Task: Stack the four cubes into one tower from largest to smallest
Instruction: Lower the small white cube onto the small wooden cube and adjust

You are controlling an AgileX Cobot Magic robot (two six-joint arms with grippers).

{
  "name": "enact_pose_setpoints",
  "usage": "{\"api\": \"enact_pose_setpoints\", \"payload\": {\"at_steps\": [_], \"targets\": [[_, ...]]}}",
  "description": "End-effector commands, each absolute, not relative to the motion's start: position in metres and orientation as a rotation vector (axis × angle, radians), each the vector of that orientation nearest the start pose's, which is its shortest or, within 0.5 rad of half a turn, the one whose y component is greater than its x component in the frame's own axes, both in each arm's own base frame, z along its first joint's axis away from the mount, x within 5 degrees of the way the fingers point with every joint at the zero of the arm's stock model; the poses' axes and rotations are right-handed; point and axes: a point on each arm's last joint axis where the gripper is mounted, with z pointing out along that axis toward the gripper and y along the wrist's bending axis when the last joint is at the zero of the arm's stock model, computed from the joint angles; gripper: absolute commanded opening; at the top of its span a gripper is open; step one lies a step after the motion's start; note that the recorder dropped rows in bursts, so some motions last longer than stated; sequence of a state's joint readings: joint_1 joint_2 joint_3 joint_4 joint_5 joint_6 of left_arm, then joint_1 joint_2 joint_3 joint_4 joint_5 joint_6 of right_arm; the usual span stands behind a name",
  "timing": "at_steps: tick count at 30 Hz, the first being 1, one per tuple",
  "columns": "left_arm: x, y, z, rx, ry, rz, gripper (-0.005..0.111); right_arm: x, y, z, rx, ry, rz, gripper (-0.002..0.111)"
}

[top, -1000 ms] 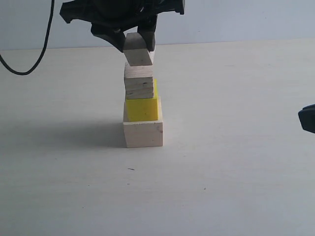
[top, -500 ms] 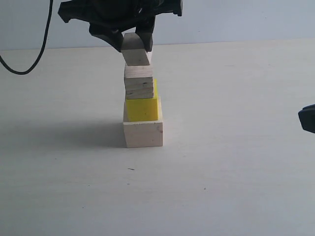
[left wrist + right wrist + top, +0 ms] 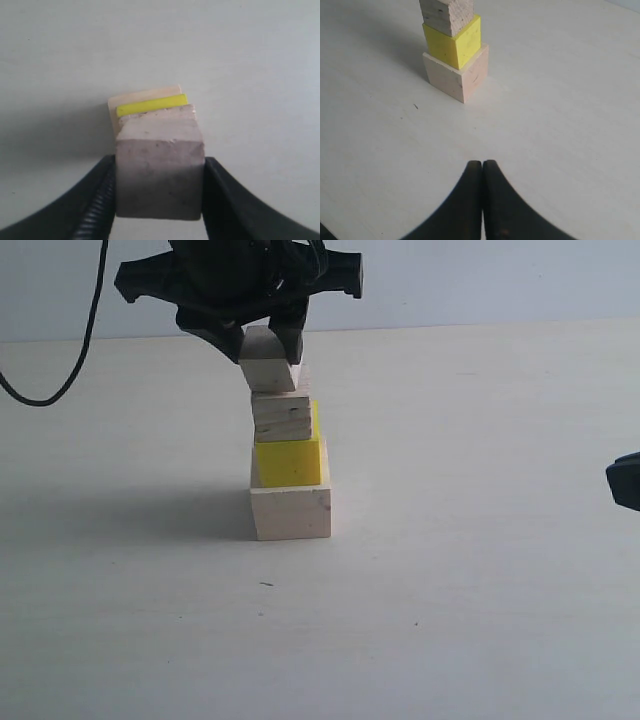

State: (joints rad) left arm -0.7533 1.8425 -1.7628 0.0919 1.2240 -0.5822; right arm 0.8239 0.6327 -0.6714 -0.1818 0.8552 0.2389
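Observation:
Three cubes stand stacked on the table: the large pale wood base, the yellow cube and the grainy raw-wood cube. My left gripper is shut on the small whitish-grey cube, holding it at the top of the tower, slightly tilted and offset to the left. Whether it touches the grainy cube I cannot tell. In the left wrist view the held cube covers most of the stack, leaving only an edge of each cube. My right gripper is shut and empty, well away from the tower.
A black cable hangs at the back left. Part of the right arm shows at the right edge of the exterior view. The pale tabletop surrounds the tower.
My left gripper has carried the small whitish cube a little left and down, so its lower edge now meets the top of the grainy cube. The right arm has not moved.

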Motion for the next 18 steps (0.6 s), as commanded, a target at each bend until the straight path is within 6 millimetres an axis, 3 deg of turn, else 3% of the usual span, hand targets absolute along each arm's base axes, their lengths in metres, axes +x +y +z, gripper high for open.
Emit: {"api": "enact_pose_setpoints", "payload": {"at_steps": [1, 8, 18], "targets": [[0.292, -0.265, 0.323, 0.266, 2.786, -0.208, 0.000, 0.083, 0.072, 0.314, -0.731, 2.177, 0.341, 0.000], [0.292, -0.265, 0.324, 0.265, 2.784, -0.210, 0.000, 0.083, 0.072, 0.314, -0.731, 2.177, 0.341, 0.000], [0.290, -0.266, 0.343, 0.233, 2.747, -0.290, 0.000, 0.083, 0.072, 0.314, -0.731, 2.177, 0.341, 0.000]]}}
